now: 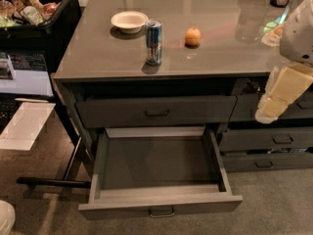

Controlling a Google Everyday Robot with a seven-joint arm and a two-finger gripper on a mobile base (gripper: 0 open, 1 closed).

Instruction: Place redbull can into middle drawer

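The redbull can [153,41] stands upright on the grey countertop [98,53] near its front edge, between a white bowl [128,21] and a small orange fruit [192,36]. The middle drawer [102,160] is pulled wide open below, showing an empty grey interior, with its silvery loop handle [161,213] at front centre. My gripper [276,99] hangs at the right edge of the view, cream-coloured under a white arm, in front of the right-hand drawers and well to the right of the can. It holds nothing that I can see.
The top drawer with a dark handle [157,113] is shut above the open one. Narrower grey drawers [274,140] stack at the right. A black bin of snack packets [29,6] stands at the left, with a white shelf [24,126] below it. A clear container [252,18] sits at the back right of the counter.
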